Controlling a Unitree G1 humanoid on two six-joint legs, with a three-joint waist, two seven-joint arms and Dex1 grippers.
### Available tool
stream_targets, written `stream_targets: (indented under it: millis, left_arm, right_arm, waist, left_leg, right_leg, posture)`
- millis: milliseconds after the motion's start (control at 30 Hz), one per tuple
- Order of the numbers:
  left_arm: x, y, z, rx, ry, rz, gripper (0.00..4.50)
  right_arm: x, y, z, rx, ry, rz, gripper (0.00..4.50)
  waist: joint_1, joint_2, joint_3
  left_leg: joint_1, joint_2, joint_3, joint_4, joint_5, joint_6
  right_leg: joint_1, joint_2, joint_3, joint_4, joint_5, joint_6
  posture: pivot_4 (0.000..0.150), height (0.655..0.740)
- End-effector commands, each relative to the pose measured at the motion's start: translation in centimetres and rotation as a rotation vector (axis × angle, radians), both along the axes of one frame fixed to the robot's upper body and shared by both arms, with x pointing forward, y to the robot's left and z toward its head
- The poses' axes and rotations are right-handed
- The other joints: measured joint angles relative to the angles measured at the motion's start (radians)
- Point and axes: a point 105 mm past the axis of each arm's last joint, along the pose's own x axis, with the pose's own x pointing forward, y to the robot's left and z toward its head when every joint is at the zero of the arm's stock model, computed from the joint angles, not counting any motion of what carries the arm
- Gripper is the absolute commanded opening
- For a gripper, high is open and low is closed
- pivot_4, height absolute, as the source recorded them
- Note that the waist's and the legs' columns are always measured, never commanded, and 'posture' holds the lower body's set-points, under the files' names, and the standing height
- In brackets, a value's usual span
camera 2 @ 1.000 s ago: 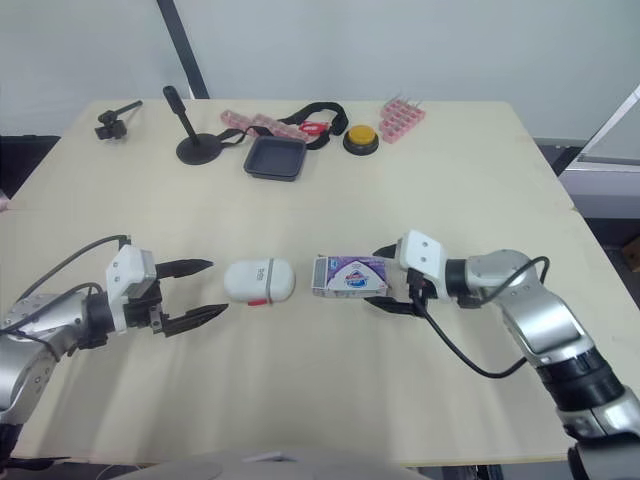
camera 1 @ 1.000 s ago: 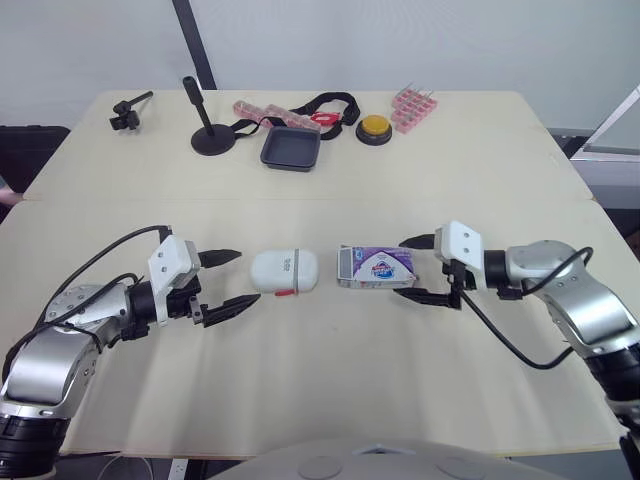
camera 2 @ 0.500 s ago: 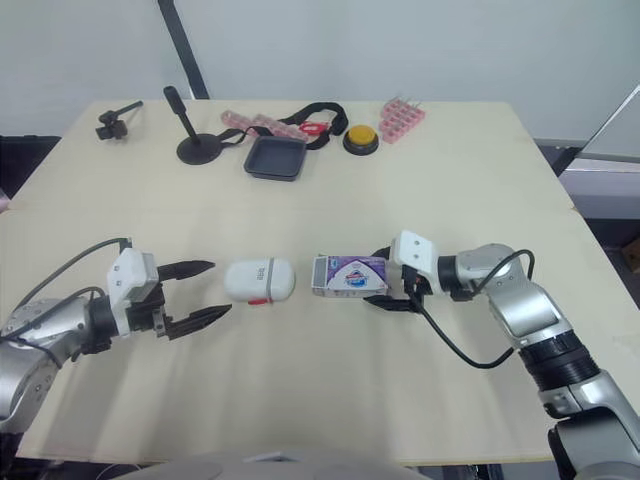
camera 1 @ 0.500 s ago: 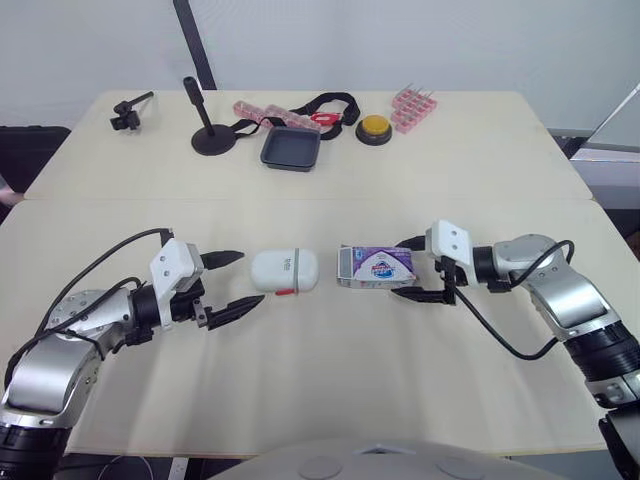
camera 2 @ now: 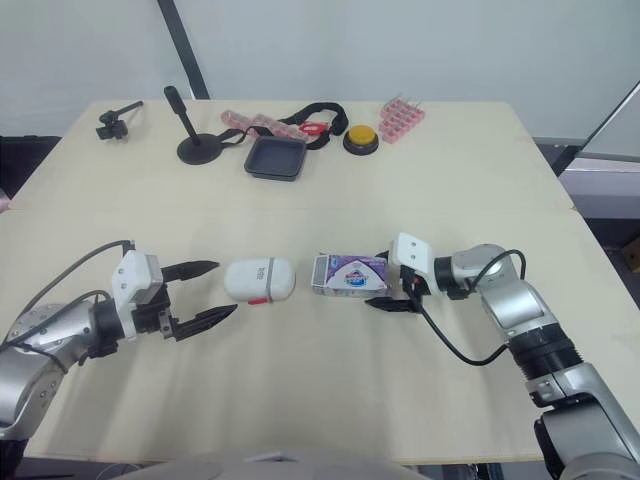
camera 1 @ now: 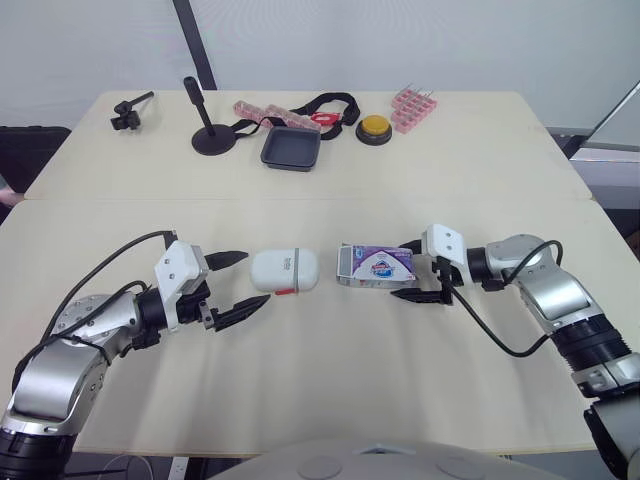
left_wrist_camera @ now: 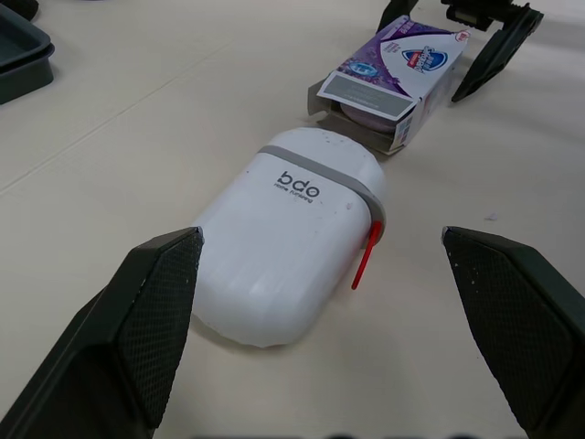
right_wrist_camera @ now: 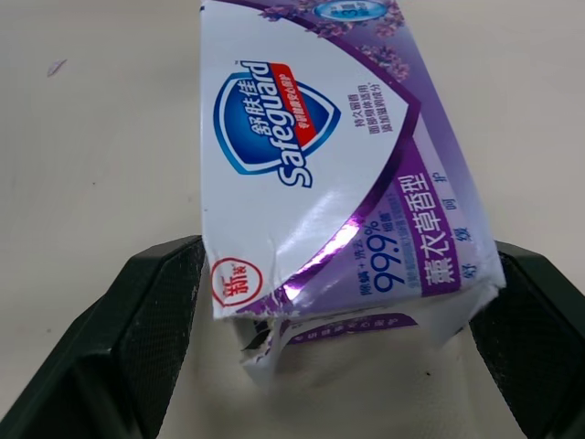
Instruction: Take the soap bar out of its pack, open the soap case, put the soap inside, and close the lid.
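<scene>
The soap pack [camera 1: 376, 266], purple and white, lay flat near the middle of the table [camera 1: 330, 380]. Its flap end was turned toward the soap case [camera 1: 284, 270], which sat just beside it on the robot's left. In the left wrist view the flap stood loose, with a lilac shape showing under it. The case was white with a grey band and a small red tab, and its lid was down. The right gripper [camera 1: 400, 270] had its two black fingers spread wide on either side of the pack's far end. I could not tell whether the pads touched the cardboard. The left gripper [camera 1: 253, 280] was parted just as wide and pointed at the case from the other side, near it but not touching. Along the far edge of the table stood a black stand [camera 1: 208, 135], a dark tray [camera 1: 291, 147] and a yellow button [camera 1: 373, 126], well apart from both arms.
</scene>
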Motion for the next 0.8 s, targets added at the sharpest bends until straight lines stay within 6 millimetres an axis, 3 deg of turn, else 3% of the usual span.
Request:
stream_targets:
  millis: [33, 167, 567, 800]
  left_arm:
    - [-0.2, -0.3, 0.5, 0.009, -0.041, -0.01, 4.5]
    - [-0.1, -0.3, 0.5, 0.012, -0.046, -0.005, 4.5]
    - [0.0, -0.3, 0.3, 0.023, -0.049, -0.01, 4.5]
    - [0.0, -0.3, 0.3, 0.033, -0.049, -0.014, 4.5]
  right_arm:
    - [0.3, 0.1, 0.7, -0.003, -0.033, 0.02, 3.94]
    - [0.3, 0.1, 0.5, -0.011, -0.027, 0.025, 2.68]
    - [-0.1, -0.2, 0.6, -0.022, -0.031, 0.045, 2.68]
    - [-0.7, -1.9, 3.2, -0.058, -0.101, 0.037, 2.68]
  waist:
    - [0.0, 0.0, 0.0]
    - [-0.001, 0.0, 0.0]
    - [-0.001, 0.0, 0.0]
    - [0.004, 0.0, 0.0]
  left_leg:
    - [0.0, 0.0, 0.0, 0.0, 0.0, 0.0]
    - [0.0, 0.0, 0.0, 0.0, 0.0, 0.0]
    - [0.0, 0.0, 0.0, 0.001, 0.0, 0.0]
    - [-0.001, 0.0, 0.0, 0.001, 0.0, 0.001]
  right_leg:
    - [0.0, 0.0, 0.0, 0.0, 0.0, 0.0]
    - [0.0, 0.0, 0.0, 0.0, 0.0, 0.0]
    - [0.0, 0.0, 0.0, 0.001, 0.0, 0.0]
    - [-0.001, 0.0, 0.0, 0.0, 0.0, 0.0]
  posture:
    - [0.15, 0.74]
    - [0.15, 0.74]
    - [0.15, 0.74]
    - [0.15, 0.74]
